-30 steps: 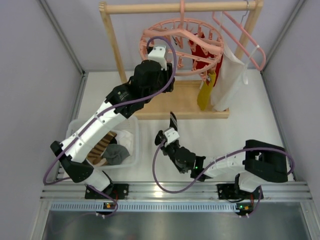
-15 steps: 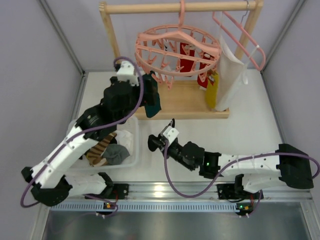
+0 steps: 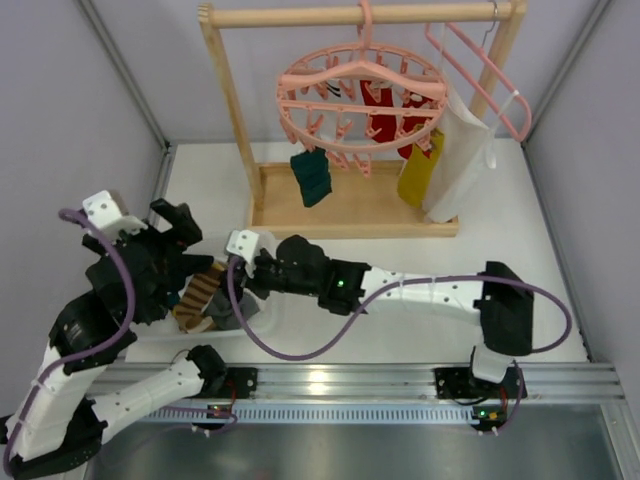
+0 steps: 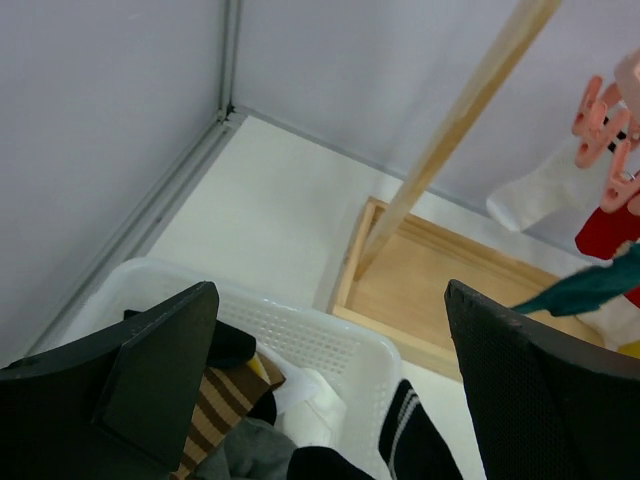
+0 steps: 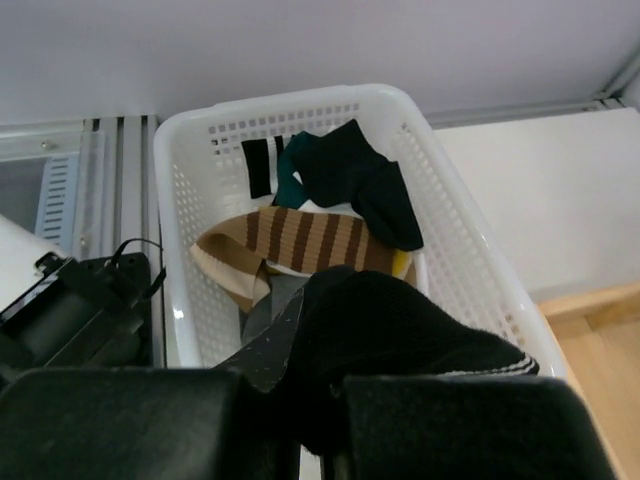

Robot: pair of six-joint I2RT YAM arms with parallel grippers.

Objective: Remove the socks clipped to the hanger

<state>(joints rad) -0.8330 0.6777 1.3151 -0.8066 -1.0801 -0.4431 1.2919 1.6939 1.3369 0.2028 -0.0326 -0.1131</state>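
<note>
The round pink hanger (image 3: 360, 85) hangs from the wooden rack. A dark teal sock (image 3: 312, 178), red socks (image 3: 385, 122) and a mustard sock (image 3: 415, 180) are clipped to it. My right gripper (image 3: 250, 282) reaches left over the white basket (image 5: 300, 100) and is shut on a black sock with white stripes (image 5: 400, 335). That sock also shows in the left wrist view (image 4: 410, 440), draped at the basket rim (image 4: 330, 330). My left gripper (image 3: 185, 240) is open and empty above the basket's left side, far from the hanger.
The basket holds a tan striped sock (image 5: 300, 240), a dark teal sock (image 5: 360, 180) and a grey one (image 3: 232, 315). A white cloth bag (image 3: 455, 150) and a plain pink hanger (image 3: 480, 70) hang at the rack's right end. Grey walls stand on both sides.
My left arm has drawn back from the hanger to the left, beside the basket. My right arm has swung left with the black sock to above the basket. The teal sock still hangs.
</note>
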